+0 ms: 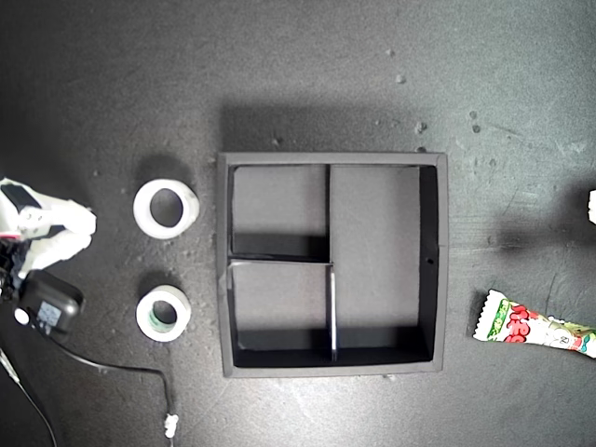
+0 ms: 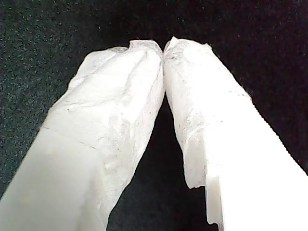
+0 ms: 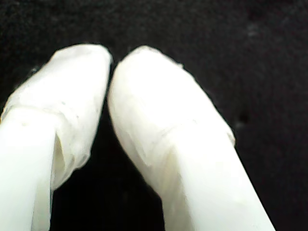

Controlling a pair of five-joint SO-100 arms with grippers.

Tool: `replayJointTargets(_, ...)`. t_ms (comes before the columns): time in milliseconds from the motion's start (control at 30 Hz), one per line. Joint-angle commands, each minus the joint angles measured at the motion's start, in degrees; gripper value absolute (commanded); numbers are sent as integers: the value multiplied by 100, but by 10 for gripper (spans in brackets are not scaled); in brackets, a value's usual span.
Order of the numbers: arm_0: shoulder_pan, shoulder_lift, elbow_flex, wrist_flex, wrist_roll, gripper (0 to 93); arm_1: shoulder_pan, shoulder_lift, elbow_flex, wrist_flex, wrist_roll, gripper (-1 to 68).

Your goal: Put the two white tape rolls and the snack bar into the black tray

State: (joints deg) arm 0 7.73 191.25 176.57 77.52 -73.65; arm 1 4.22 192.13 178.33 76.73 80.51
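Taped white fingertips of our first gripper fill its wrist view, pressed together on nothing; our second gripper is likewise closed and empty.

We see the black tray with all three compartments bare. Both tape rolls, the wider roll and the green-rimmed roll, lie just off one side of the tray; the snack bar lies off the opposite side. We risk the glossy wrapper sliding from our jaws, or the long bar catching on the tray's dividers.
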Motion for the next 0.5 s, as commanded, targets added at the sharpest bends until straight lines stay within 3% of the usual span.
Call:
replayJointTargets(0,-62,272,325,220,-35,3,-44,-26,70,9,-1925,-1)
replayJointTargets(333,-62,272,325,220,-35,3,-44,-26,70,9,-1898,-1)
replayJointTargets(467,-62,272,325,220,-97,3,369,-26,70,9,-1784,-1)
